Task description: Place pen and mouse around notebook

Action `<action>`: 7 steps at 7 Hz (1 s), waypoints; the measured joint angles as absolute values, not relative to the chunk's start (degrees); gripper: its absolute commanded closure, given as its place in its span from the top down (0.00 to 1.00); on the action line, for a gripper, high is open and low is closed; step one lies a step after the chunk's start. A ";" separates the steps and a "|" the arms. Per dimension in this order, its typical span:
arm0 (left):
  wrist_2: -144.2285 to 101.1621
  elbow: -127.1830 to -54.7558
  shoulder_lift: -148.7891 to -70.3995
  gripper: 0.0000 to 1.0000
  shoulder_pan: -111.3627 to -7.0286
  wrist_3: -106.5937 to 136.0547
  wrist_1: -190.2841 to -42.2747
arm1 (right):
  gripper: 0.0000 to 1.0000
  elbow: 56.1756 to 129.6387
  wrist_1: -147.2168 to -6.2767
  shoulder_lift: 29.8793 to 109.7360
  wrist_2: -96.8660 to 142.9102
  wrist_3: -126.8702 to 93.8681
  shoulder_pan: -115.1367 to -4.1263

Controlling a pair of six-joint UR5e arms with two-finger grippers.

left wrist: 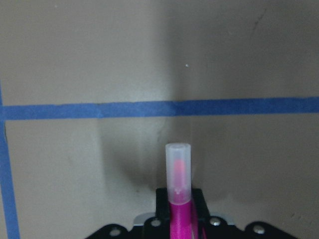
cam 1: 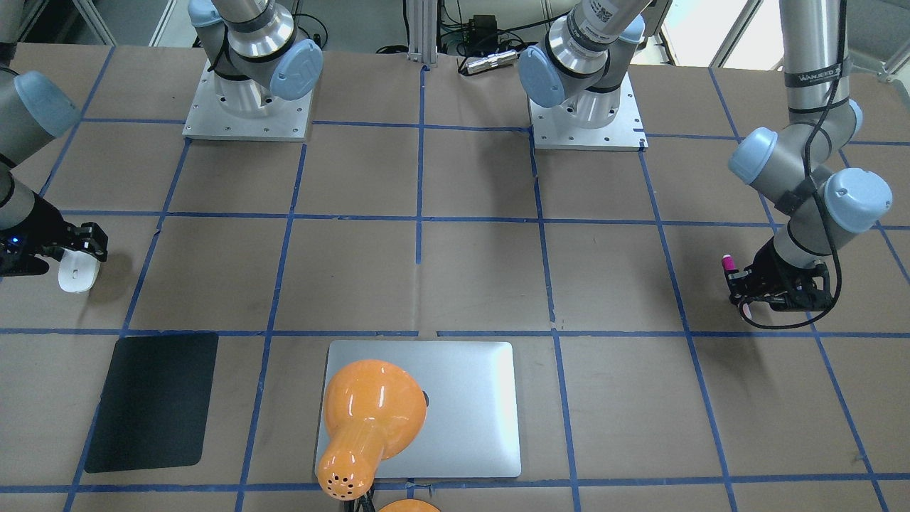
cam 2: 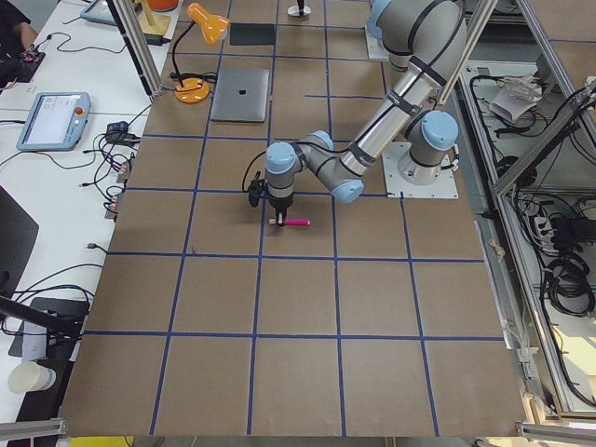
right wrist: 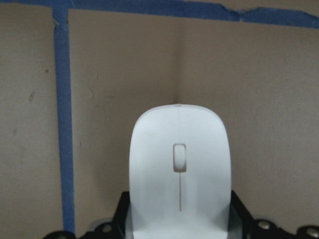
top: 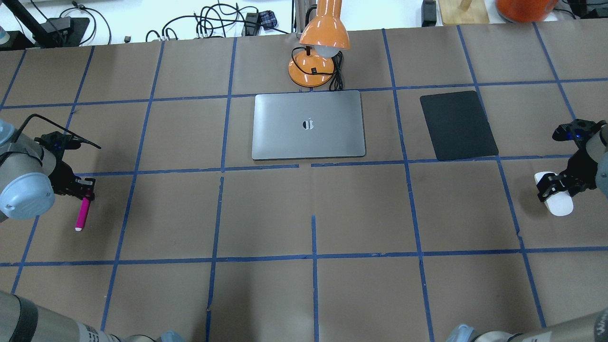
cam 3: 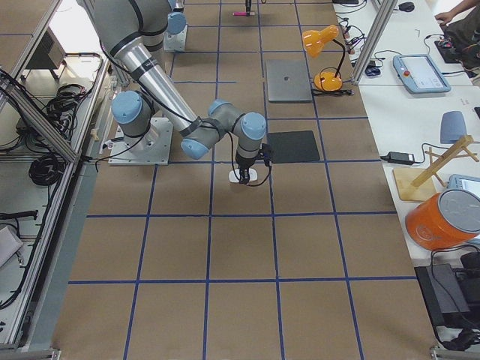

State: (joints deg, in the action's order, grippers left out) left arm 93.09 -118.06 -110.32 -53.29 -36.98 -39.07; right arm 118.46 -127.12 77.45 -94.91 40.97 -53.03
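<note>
At either end of the brown paper-covered table (top: 266, 209), well apart from the large flat silver-grey metal notebook (top: 285, 137), each arm has its load. The left gripper (top: 86, 186) pinches the short magenta-pink pen (top: 82, 214). The right gripper (top: 553, 186) clasps the sides of the smooth white oval mouse (top: 559, 204). Pick-up looks done, and carrying inward likely comes next. The left approach is bare tabletop. On the right, a thin black mat (top: 458, 125) lies between mouse and notebook, and an orange desk lamp (top: 317, 50) crowds the notebook's far edge.
</note>
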 measured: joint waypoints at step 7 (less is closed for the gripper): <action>94.34 -118.09 -103.35 0.00 -93.97 52.40 -45.87 | 0.40 90.91 -117.53 59.32 -90.43 12.12 -74.78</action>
